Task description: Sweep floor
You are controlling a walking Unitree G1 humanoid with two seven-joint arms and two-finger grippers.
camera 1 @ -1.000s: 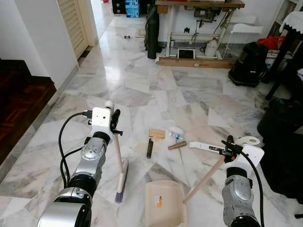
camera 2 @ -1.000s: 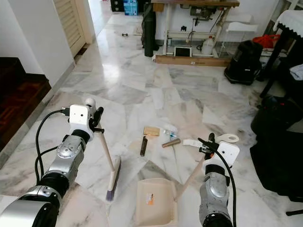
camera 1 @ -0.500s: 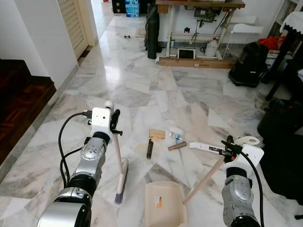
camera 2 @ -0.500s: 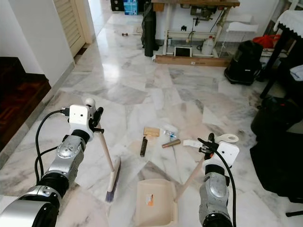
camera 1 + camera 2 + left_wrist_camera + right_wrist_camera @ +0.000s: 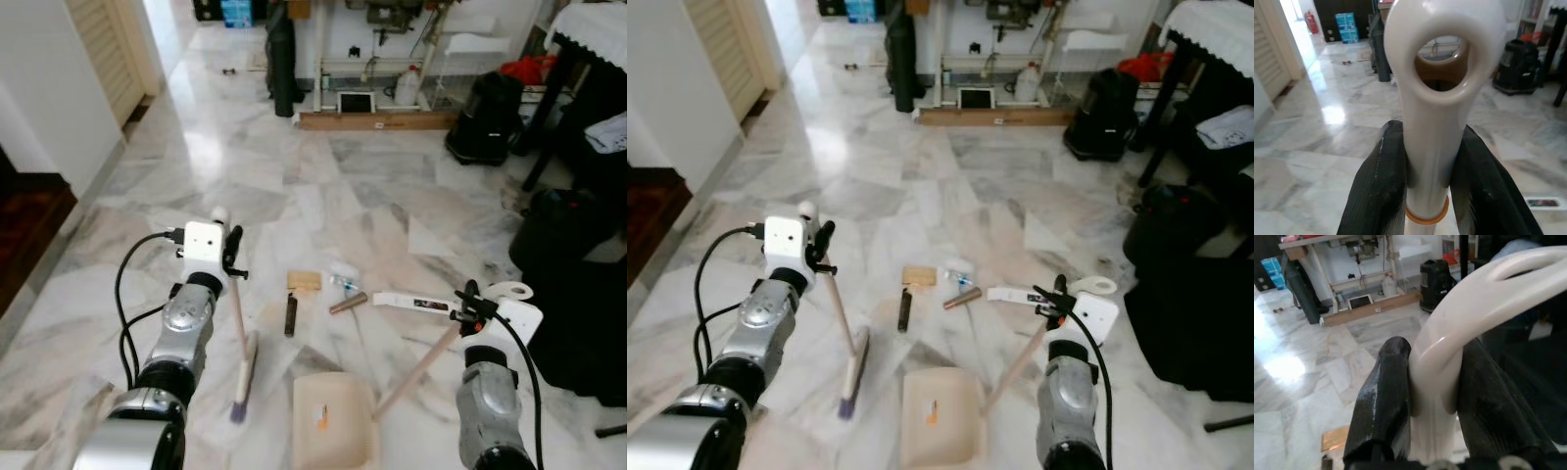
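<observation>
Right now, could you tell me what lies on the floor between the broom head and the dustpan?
In the left eye view the stretch between the broom head and the dustpan is bare marble floor; the litter lies further ahead, beyond both.

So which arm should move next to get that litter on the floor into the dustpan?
Probably the left. The left hand grips the broom, whose bristles rest on the floor beside the litter. The right hand holds the dustpan, already flat on the floor near the litter.
</observation>
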